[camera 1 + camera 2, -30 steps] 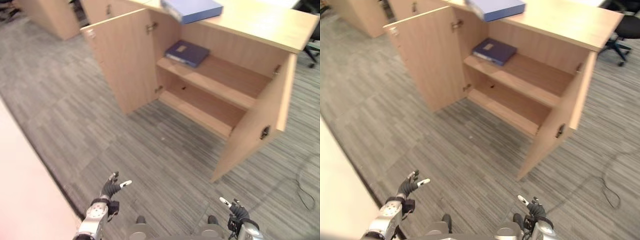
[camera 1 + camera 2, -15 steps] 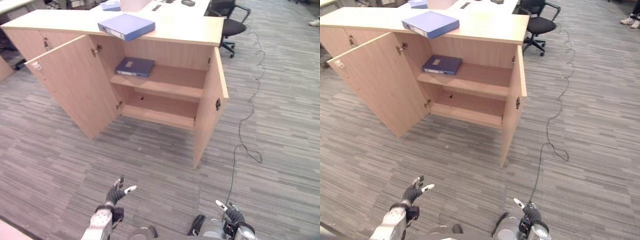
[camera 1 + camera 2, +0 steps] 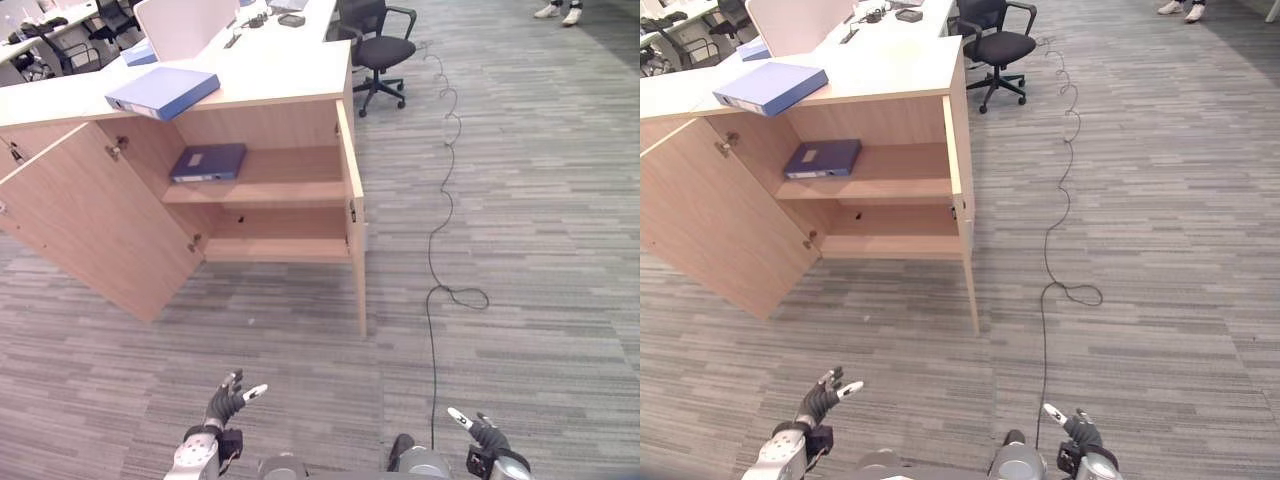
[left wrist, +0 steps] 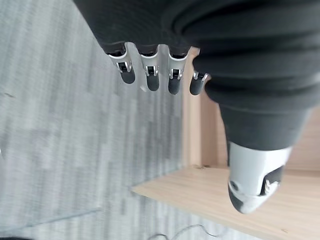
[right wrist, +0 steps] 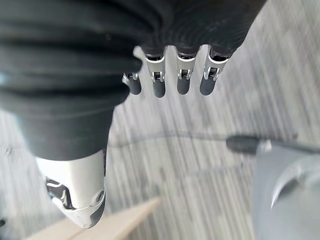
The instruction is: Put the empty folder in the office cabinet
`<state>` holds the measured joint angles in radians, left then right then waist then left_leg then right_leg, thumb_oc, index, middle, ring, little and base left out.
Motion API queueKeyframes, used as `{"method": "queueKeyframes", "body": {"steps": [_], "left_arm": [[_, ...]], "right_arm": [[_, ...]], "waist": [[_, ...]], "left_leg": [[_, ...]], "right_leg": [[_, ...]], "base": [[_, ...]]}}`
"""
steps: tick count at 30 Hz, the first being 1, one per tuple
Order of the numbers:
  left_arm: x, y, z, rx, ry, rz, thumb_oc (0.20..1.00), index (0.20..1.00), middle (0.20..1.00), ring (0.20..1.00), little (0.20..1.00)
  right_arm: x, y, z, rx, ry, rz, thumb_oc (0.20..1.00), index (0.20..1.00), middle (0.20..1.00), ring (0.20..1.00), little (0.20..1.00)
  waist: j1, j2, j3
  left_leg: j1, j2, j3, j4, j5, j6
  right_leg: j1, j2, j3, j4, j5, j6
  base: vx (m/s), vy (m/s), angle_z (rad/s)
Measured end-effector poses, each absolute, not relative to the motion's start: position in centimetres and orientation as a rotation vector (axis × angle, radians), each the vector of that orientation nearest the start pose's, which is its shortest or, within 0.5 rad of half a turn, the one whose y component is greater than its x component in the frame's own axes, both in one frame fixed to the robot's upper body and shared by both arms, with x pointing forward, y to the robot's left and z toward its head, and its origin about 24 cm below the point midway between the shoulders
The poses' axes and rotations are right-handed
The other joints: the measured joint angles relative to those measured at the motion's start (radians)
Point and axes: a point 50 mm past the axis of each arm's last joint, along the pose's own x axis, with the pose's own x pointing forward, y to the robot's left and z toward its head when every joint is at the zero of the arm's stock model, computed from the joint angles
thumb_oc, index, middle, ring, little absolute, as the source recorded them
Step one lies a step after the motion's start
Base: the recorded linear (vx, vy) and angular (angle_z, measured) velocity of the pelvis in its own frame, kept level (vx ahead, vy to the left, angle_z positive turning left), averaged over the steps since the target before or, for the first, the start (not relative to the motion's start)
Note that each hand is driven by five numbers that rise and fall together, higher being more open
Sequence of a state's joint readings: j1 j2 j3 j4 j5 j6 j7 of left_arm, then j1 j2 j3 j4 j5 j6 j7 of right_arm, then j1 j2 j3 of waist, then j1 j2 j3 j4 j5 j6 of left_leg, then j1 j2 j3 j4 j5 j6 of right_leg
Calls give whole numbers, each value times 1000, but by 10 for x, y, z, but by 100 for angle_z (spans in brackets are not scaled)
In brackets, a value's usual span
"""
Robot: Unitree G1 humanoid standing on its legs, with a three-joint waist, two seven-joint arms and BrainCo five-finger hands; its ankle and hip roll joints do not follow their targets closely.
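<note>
Office surroundings: carpet, chairs, desk clutter and a bystander's shoes

Grey striped carpet (image 3: 540, 200) covers the floor right across the head views. At about 12 o'clock a black office chair (image 3: 378, 45) on a star base with castors stands on the carpet, just beside the end of a pale desk (image 3: 300, 35). On that desk, toward 11 o'clock, a white upright panel (image 3: 185, 22) rises, with a small dark object (image 3: 291, 19) lying near it and a pale blue flat item (image 3: 140, 53) beside the panel's far side. More dark chairs (image 3: 40, 60) cluster at 10 o'clock. At 1 o'clock, at the far edge, a person's light shoes (image 3: 558, 10) rest on the carpet, well apart from the chair.
</note>
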<state>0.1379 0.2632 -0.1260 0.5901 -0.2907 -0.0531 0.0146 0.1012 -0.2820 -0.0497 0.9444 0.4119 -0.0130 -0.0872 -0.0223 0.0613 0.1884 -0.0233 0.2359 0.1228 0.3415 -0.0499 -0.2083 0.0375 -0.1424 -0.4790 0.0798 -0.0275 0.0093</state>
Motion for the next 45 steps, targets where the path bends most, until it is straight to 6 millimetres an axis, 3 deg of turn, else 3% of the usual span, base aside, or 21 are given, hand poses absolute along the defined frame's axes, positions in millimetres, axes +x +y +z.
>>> {"method": "queueKeyframes", "body": {"steps": [4,8,13,14,15,16,18,19,20,23,24,29,30,31,33,34,36,38,39,40,45], "left_arm": [[169,209,-101,-14,671,100,1000,1000,1000,1000,1000],[166,210,-104,-19,692,120,1000,1000,1000,1000,1000],[158,211,-109,-22,722,131,1000,1000,1000,1000,1000],[153,212,-111,-22,735,135,1000,1000,1000,1000,1000],[156,215,-110,-12,729,137,1000,1000,1000,1000,1000],[161,226,-106,22,721,146,1000,1000,1000,1000,1000],[172,244,-95,83,681,149,1000,1000,1000,1000,1000],[178,249,-90,102,663,150,1000,1000,1000,1000,1000],[180,257,-85,133,647,152,1000,1000,1000,1000,1000],[185,258,-79,154,620,132,1000,1000,1000,1000,1000],[187,257,-78,156,610,123,1000,1000,1000,1000,1000],[193,284,-61,264,581,129,1000,1000,1000,1000,1000],[194,285,-60,254,575,146,1000,1000,1000,1000,1000],[193,275,-69,207,595,154,1000,1000,1000,1000,1000],[181,260,-82,145,630,156,1000,1000,1000,1000,1000],[171,258,-89,132,668,161,1000,1000,1000,1000,1000],[164,245,-97,93,699,144,1000,1000,1000,1000,1000],[158,238,-103,70,724,146,1000,1000,1000,1000,1000],[156,237,-102,67,720,138,1000,1000,1000,1000,1000],[147,227,-108,42,741,122,1000,1000,1000,1000,1000],[154,215,-106,9,716,107,1000,1000,1000,1000,1000]], "right_arm": [[107,-271,-135,75,968,-458,1000,1000,1000,1000,1000],[108,-271,-135,58,970,-447,1000,1000,1000,1000,1000],[98,-279,-134,21,991,-435,1000,1000,1000,1000,1000],[96,-288,-131,-5,992,-443,1000,1000,1000,1000,1000],[96,-286,-132,7,994,-451,1000,1000,1000,1000,1000],[96,-271,-138,56,1003,-441,1000,1000,1000,1000,1000],[94,-240,-148,147,1027,-396,1000,1000,1000,1000,1000],[100,-226,-150,181,1021,-369,1000,1000,1000,1000,1000],[106,-218,-149,203,998,-352,1000,1000,1000,1000,1000],[110,-218,-147,206,978,-359,1000,1000,1000,1000,1000],[115,-217,-146,209,966,-355,1000,1000,1000,1000,1000],[123,-170,-149,299,974,-267,1000,1000,1000,1000,1000],[122,-168,-150,297,979,-255,1000,1000,1000,1000,1000],[127,-173,-148,286,962,-258,1000,1000,1000,1000,1000],[137,-186,-142,247,922,-253,1000,1000,1000,1000,1000],[144,-192,-138,225,901,-250,1000,1000,1000,1000,1000],[148,-205,-135,190,882,-263,1000,1000,1000,1000,1000],[144,-217,-136,161,904,-292,1000,1000,1000,1000,1000],[132,-223,-140,161,931,-330,1000,1000,1000,1000,1000],[112,-235,-144,134,981,-362,1000,1000,1000,1000,1000],[105,-258,-140,78,985,-399,1000,1000,1000,1000,1000]], "waist": [[10,-20,-12],[36,-8,-18],[76,0,-17],[90,20,-26],[88,15,-21],[89,-54,-9],[92,-103,-22],[102,-113,-19],[117,-120,-21],[118,-141,-31],[114,-142,-24],[117,-227,5],[106,-227,7],[103,-149,23],[96,-88,32],[87,-53,47],[44,-37,45],[45,-65,33],[20,-116,18],[30,-80,-10],[22,14,-15]], "left_leg": [[27,136,-60,-354,94,-5],[4,235,-129,-391,131,-42],[-64,239,-129,-345,145,-12],[-90,239,-111,-299,117,30],[-113,216,-81,-250,173,-76],[-128,150,-52,-207,147,-69],[-187,113,-8,-128,115,-35],[-180,99,-8,-105,96,-7],[-173,81,-4,-72,62,26],[-161,7,29,-21,-6,64],[-157,-14,37,-15,-21,85],[-102,-110,133,26,-89,185],[-93,-125,113,1,-109,180],[-63,-71,80,-53,-86,185],[1,-61,67,-147,-68,198],[54,-45,63,-218,-33,211],[100,-57,60,-291,0,180],[132,-91,81,-361,5,184],[170,-139,73,-397,25,153],[219,-123,48,-423,20,149],[190,-82,56,-283,12,108]], "right_leg": [[-15,13,29,19,-27,11],[-27,5,47,90,-72,36],[-34,-113,84,219,-124,131],[-20,-172,96,236,-116,199],[5,-218,95,233,-105,235],[30,-278,95,212,-82,236],[52,-319,87,149,74,146],[47,-326,85,161,88,129],[57,-317,89,146,219,99],[88,-379,90,100,473,88],[82,-396,87,101,542,4],[104,-457,69,174,558,-13],[82,-456,142,247,558,-13],[18,-356,185,390,326,169],[-54,-236,146,414,105,200],[-75,-154,102,386,20,156],[-104,-90,35,300,-4,124],[-163,-60,-31,167,-12,146],[-160,-76,-50,89,49,93],[-122,-31,-16,63,71,24],[-48,25,-7,-31,82,4]], "base": [[180,287,-13],[170,334,-12],[116,449,1],[128,670,5],[189,706,24],[127,354,59],[94,295,68],[102,375,37],[126,421,20],[120,456,22],[151,517,8],[159,469,13],[235,468,70],[244,396,55],[182,250,-7],[144,62,-32],[212,81,9],[192,46,29],[224,26,46],[207,6,27],[54,11,-13]]}}
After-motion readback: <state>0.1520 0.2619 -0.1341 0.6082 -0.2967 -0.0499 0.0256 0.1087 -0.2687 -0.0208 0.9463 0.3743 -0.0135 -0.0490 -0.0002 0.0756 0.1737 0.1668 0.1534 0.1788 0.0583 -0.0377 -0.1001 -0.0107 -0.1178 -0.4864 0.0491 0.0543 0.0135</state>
